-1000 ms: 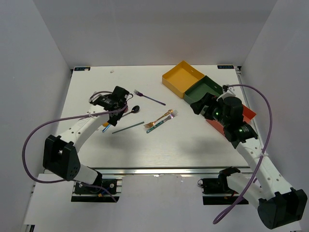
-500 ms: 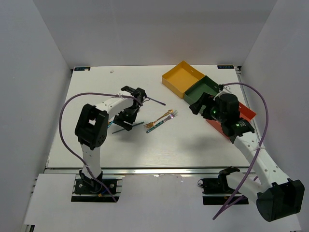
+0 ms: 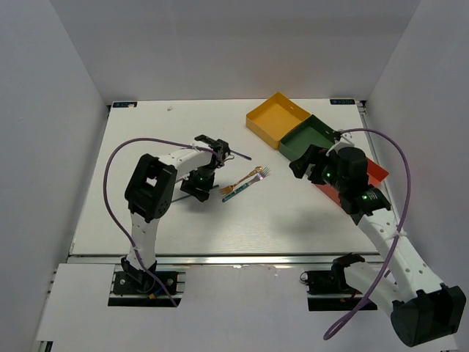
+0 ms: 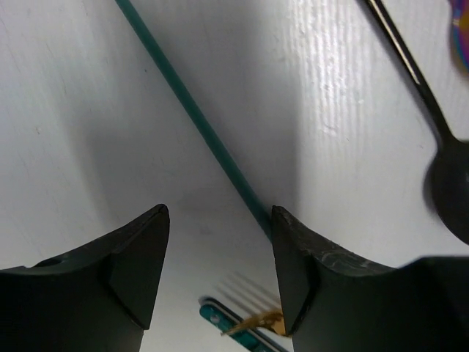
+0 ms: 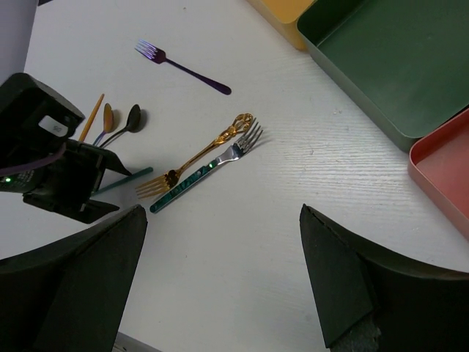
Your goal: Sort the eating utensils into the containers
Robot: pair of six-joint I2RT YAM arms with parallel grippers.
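Note:
My left gripper (image 4: 220, 220) is open and low over the table. A teal chopstick (image 4: 198, 121) runs diagonally between its fingers and ends under the right fingertip (image 4: 293, 257). In the top view the left gripper (image 3: 198, 185) sits just left of a gold fork (image 3: 245, 178) and a silver fork with a teal handle (image 3: 242, 188). A dark spoon (image 5: 128, 121), an orange spoon (image 5: 108, 117) and an orange chopstick (image 5: 91, 117) lie beside it. A purple fork (image 5: 183, 67) lies farther back. My right gripper (image 5: 222, 220) is open and empty, high above the table near the trays.
The yellow tray (image 3: 278, 117), dark green tray (image 3: 308, 138) and red-orange tray (image 3: 375, 174) stand in a diagonal row at the back right. The green tray (image 5: 388, 66) looks empty. White walls enclose the table on three sides.
My left arm has folded in and its gripper has moved right, from beside the spoons to over the teal chopstick near the forks. The right arm has barely shifted.

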